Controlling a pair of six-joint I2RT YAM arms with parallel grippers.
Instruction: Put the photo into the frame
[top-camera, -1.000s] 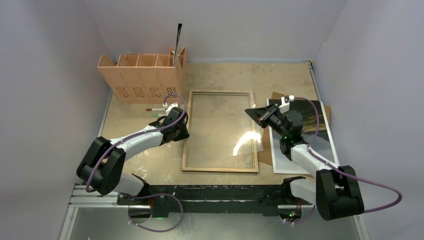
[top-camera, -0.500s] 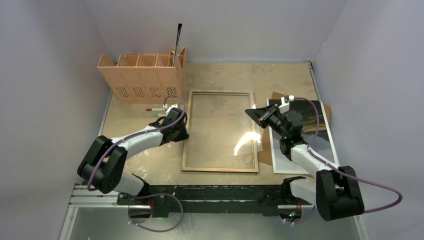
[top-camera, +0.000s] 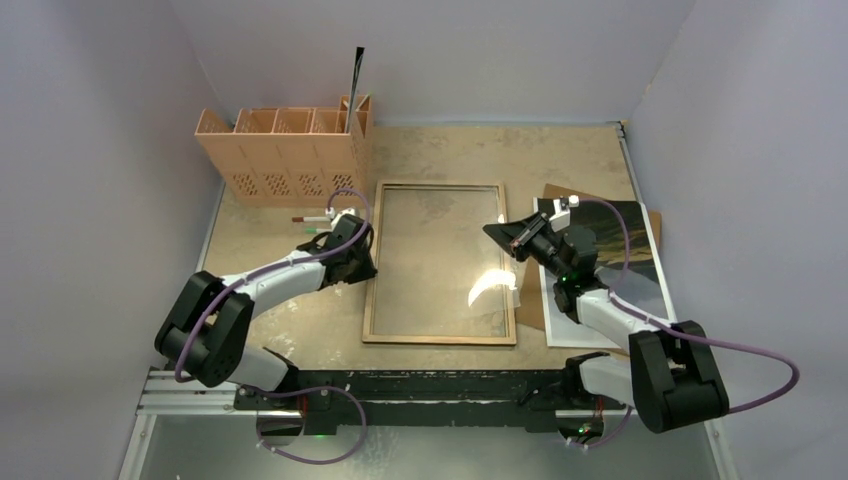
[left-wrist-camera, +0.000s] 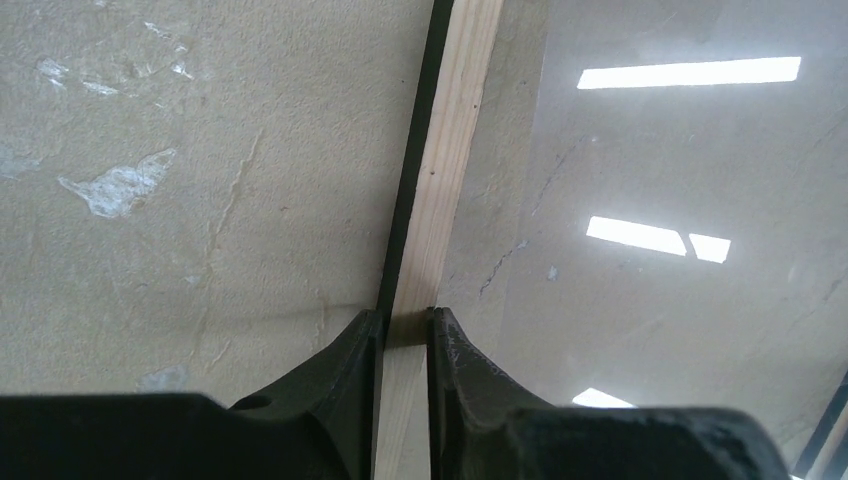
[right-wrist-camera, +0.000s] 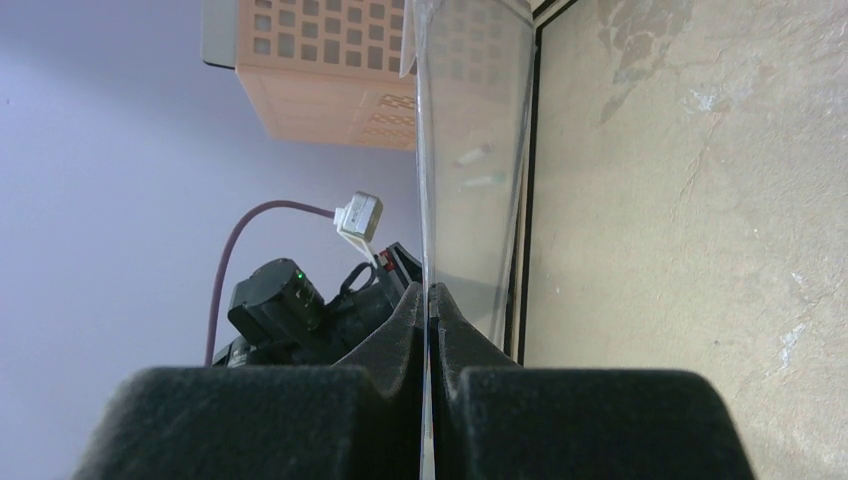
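Photo (top-camera: 641, 245) lies unframed on the brown backing board (top-camera: 532, 300) at my right, beside the frame (top-camera: 440, 337), which rests back-up at mid-table. My left pincer (left-wrist-camera: 405, 325) clamps its left rail. My right pincer (right-wrist-camera: 430, 300) pinches the raised edge of the clear pane (right-wrist-camera: 470, 150). Insertion, I judge, is not yet begun.

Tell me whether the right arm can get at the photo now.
Probably not yet: the right tool is shut on the clear pane. The photo lies uncovered beside that arm, so only the occupied grip blocks it.

lab test cell, plain walls (top-camera: 100, 150), bench-mounted robot arms (top-camera: 280, 275)
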